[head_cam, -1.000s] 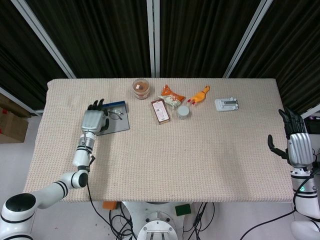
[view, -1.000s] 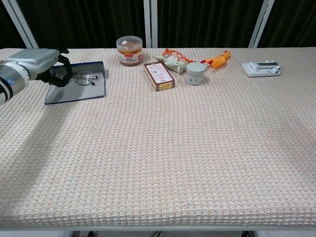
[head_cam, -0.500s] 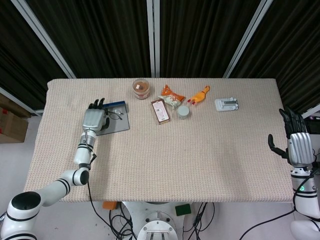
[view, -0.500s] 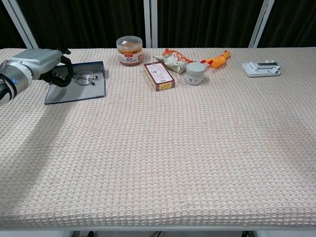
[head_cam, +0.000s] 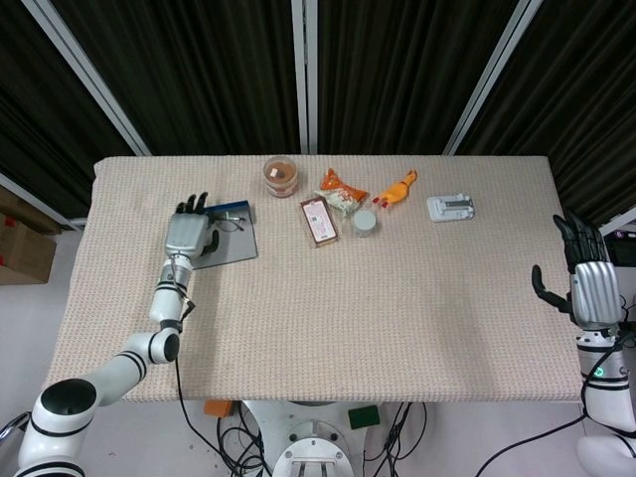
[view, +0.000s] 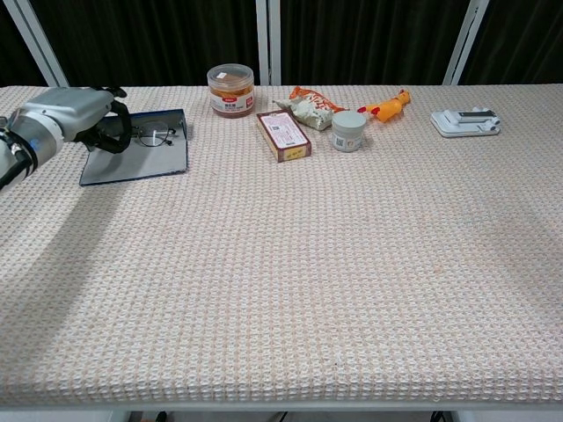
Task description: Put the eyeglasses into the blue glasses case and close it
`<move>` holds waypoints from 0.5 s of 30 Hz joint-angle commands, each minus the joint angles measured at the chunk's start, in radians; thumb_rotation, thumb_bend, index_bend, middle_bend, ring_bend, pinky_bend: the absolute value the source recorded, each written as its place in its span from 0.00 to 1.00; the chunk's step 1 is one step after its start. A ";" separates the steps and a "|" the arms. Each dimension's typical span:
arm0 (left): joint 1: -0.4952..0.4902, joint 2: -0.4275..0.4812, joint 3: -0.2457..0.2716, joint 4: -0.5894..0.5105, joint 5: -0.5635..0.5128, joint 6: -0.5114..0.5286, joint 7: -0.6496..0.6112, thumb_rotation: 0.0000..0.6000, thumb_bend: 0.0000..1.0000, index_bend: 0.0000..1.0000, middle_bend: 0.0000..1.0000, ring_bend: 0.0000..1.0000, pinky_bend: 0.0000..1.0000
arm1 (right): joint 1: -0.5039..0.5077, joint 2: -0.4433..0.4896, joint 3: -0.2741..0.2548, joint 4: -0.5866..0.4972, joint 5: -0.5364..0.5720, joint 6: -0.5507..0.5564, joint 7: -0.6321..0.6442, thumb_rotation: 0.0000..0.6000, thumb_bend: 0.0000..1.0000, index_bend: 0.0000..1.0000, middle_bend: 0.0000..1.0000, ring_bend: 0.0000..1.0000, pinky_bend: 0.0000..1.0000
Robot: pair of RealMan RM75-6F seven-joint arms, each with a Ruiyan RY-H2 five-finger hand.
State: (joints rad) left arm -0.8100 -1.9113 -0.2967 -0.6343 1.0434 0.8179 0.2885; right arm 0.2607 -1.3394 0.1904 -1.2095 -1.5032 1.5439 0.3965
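Observation:
The blue glasses case (view: pixel 132 163) (head_cam: pixel 231 246) lies opened flat at the table's far left. The thin-framed eyeglasses (view: pixel 158 135) (head_cam: pixel 233 225) rest on its far part. My left hand (view: pixel 77 116) (head_cam: pixel 189 235) sits over the case's left end, its dark fingers (view: pixel 112 138) half open beside the left end of the eyeglasses and not gripping it. The hand hides that end of the frame. Off the table's right edge, my right hand (head_cam: pixel 588 283) hangs with its fingers spread and nothing in it; only the head view shows it.
Along the back edge stand a round jar with a clear lid (view: pixel 230 90), a brown box (view: pixel 282 135), a snack bag (view: pixel 308 105), a small white tub (view: pixel 347 130), an orange toy chicken (view: pixel 387 105) and a white device (view: pixel 464 121).
My left hand has edged slightly toward the far side of the case, and the eyeglasses shifted a little with it. The right hand has stayed put.

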 commanded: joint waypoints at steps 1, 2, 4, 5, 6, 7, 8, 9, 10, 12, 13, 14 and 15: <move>-0.011 -0.011 -0.006 0.024 0.003 -0.015 -0.018 0.60 0.51 0.33 0.00 0.00 0.15 | 0.002 -0.002 0.000 0.001 0.000 -0.002 -0.003 1.00 0.52 0.00 0.00 0.00 0.00; -0.015 -0.014 -0.007 0.031 0.003 -0.020 -0.021 0.60 0.51 0.33 0.00 0.00 0.15 | 0.003 -0.003 0.000 0.001 0.000 -0.003 -0.004 1.00 0.52 0.00 0.00 0.00 0.00; -0.021 -0.020 -0.009 0.047 0.004 -0.029 -0.026 0.61 0.51 0.32 0.00 0.00 0.15 | 0.003 -0.002 0.000 0.000 0.000 -0.004 -0.006 1.00 0.52 0.00 0.00 0.00 0.00; -0.022 -0.022 -0.009 0.051 0.004 -0.031 -0.028 0.61 0.51 0.32 0.00 0.00 0.15 | 0.003 -0.002 0.000 -0.001 0.000 -0.004 -0.007 1.00 0.52 0.00 0.00 0.00 0.00; -0.021 -0.022 -0.011 0.050 0.006 -0.029 -0.035 0.60 0.51 0.32 0.00 0.00 0.15 | 0.003 -0.001 0.001 -0.002 0.000 -0.002 -0.008 1.00 0.52 0.00 0.00 0.00 0.00; -0.020 -0.022 -0.011 0.046 0.008 -0.025 -0.040 0.60 0.51 0.32 0.00 0.00 0.15 | 0.003 0.000 0.001 -0.002 0.000 -0.002 -0.009 1.00 0.52 0.00 0.00 0.00 0.00; -0.018 -0.020 -0.011 0.042 0.011 -0.018 -0.043 0.60 0.51 0.32 0.00 0.00 0.15 | 0.002 0.001 0.002 -0.003 0.001 -0.002 -0.009 1.00 0.52 0.00 0.00 0.00 0.00; -0.016 -0.017 -0.010 0.037 0.016 -0.009 -0.043 0.61 0.51 0.32 0.00 0.00 0.15 | 0.002 0.002 0.002 -0.004 0.002 -0.002 -0.009 1.00 0.52 0.00 0.00 0.00 0.00; -0.014 -0.015 -0.009 0.032 0.018 -0.004 -0.043 0.61 0.51 0.32 0.00 0.00 0.15 | 0.002 0.002 0.002 -0.004 0.002 -0.002 -0.009 1.00 0.52 0.00 0.00 0.00 0.00; -0.008 -0.006 -0.011 0.012 0.018 0.006 -0.044 0.61 0.51 0.32 0.00 0.00 0.15 | 0.001 0.002 0.000 -0.004 0.001 -0.003 -0.008 1.00 0.52 0.00 0.00 0.00 0.00; -0.005 -0.001 -0.012 -0.002 0.019 0.012 -0.044 0.61 0.51 0.32 0.00 0.00 0.15 | 0.001 0.001 -0.001 -0.004 0.000 -0.002 -0.008 1.00 0.52 0.00 0.00 0.00 0.00; 0.001 0.007 -0.012 -0.021 0.021 0.022 -0.044 0.62 0.51 0.32 0.00 0.00 0.15 | 0.000 0.000 -0.003 -0.003 -0.001 -0.002 -0.008 1.00 0.52 0.00 0.00 0.00 0.00; 0.011 0.018 -0.008 -0.053 0.027 0.042 -0.042 0.63 0.51 0.32 0.00 0.00 0.15 | -0.001 -0.002 -0.004 -0.001 -0.001 0.000 -0.007 1.00 0.52 0.00 0.00 0.00 0.00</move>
State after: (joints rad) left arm -0.8127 -1.9096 -0.3070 -0.6504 1.0638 0.8359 0.2457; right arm 0.2599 -1.3404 0.1870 -1.2111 -1.5043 1.5429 0.3893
